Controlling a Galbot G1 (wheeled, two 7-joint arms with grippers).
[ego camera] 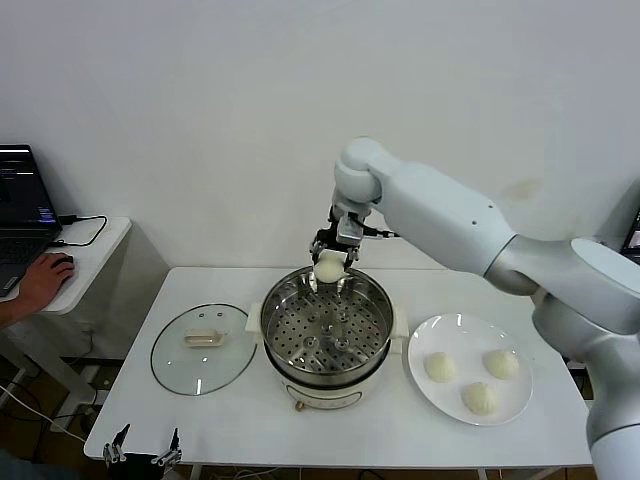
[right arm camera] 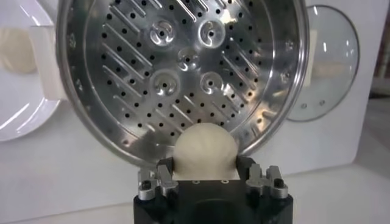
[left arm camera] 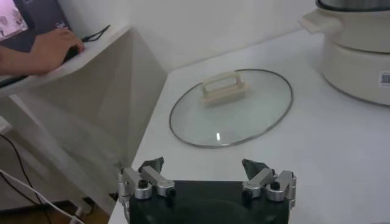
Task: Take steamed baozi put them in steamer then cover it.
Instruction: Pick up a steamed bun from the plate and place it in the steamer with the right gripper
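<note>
The steamed baozi (ego camera: 329, 269) held by our right gripper (ego camera: 331, 262) sits just above centre of the head view, over the far rim of the steamer (ego camera: 326, 330). In the right wrist view the bun (right arm camera: 205, 150) fills the space between the fingers (right arm camera: 166, 178), which pinch it from both sides above the perforated tray (right arm camera: 183, 67). The tray carries no bun. The steamer, a stainless pot on a cream base, stands at the centre of the white table (ego camera: 230, 420).

Three more baozi (ego camera: 481, 397) lie on the white plate (ego camera: 440, 335) at lower right of the head view, just beside the steamer. The cover (ego camera: 204, 348), a glass lid with a cream handle, lies flat on the table at lower left, near the steamer but apart from it.

Our left gripper (ego camera: 140, 450) is parked at the lower left edge, fingers (left arm camera: 151, 165) spread wide and holding nothing, with the cover (left arm camera: 231, 106) ahead of it.

At the far left a person's hand (ego camera: 42, 281) rests on a mouse beside a laptop (ego camera: 22, 205) on a side table.
</note>
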